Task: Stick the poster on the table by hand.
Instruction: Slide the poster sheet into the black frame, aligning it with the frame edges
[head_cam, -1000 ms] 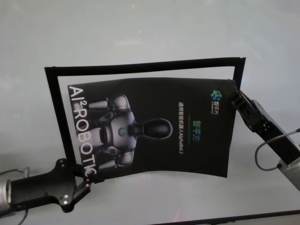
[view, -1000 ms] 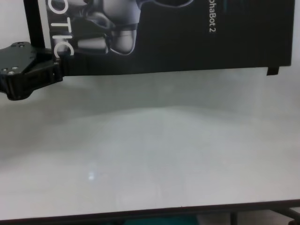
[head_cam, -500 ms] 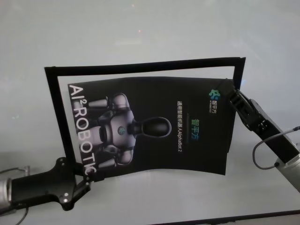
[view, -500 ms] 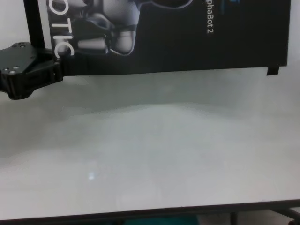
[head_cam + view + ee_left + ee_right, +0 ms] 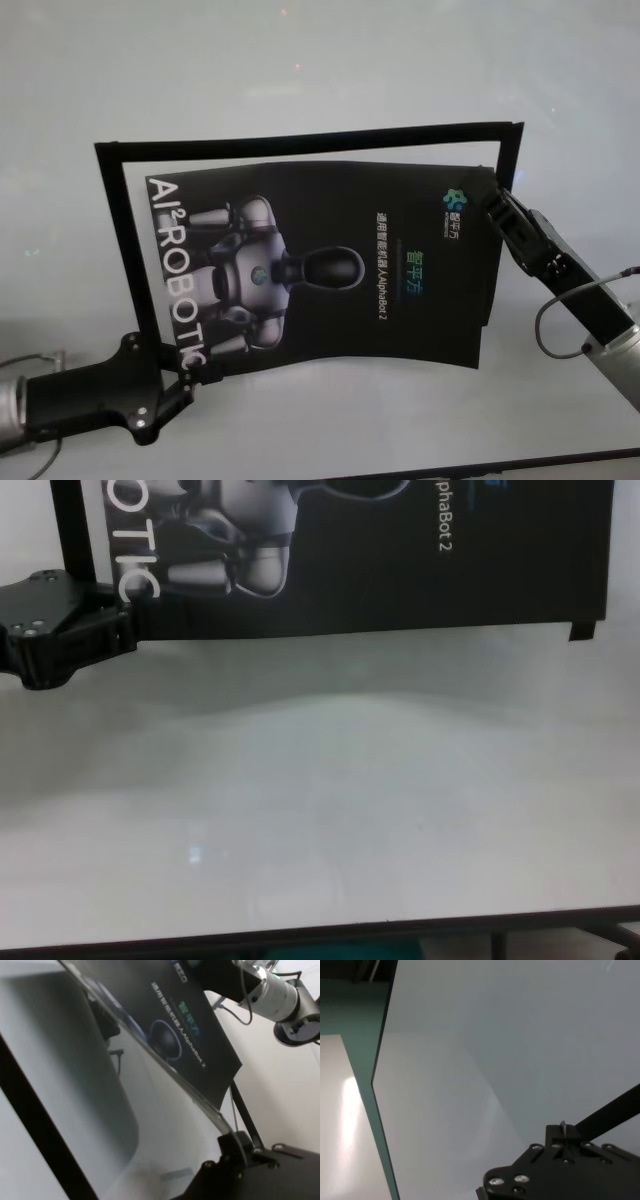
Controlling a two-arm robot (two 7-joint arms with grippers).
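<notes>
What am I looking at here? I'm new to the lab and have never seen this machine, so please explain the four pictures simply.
It is a robot with two arms. One picture looks down from its head, one looks out from its chest, and two come from cameras on its wrists. Before it lies a pale table bearing a thin black frame outline. The arms hold a black poster showing a silver robot. The left end effector pinches the poster's near left corner, and the right end effector pinches its far right corner. The left wrist view shows the sheet bowed and lifted clear of the table, so it is not yet stuck down.
</notes>
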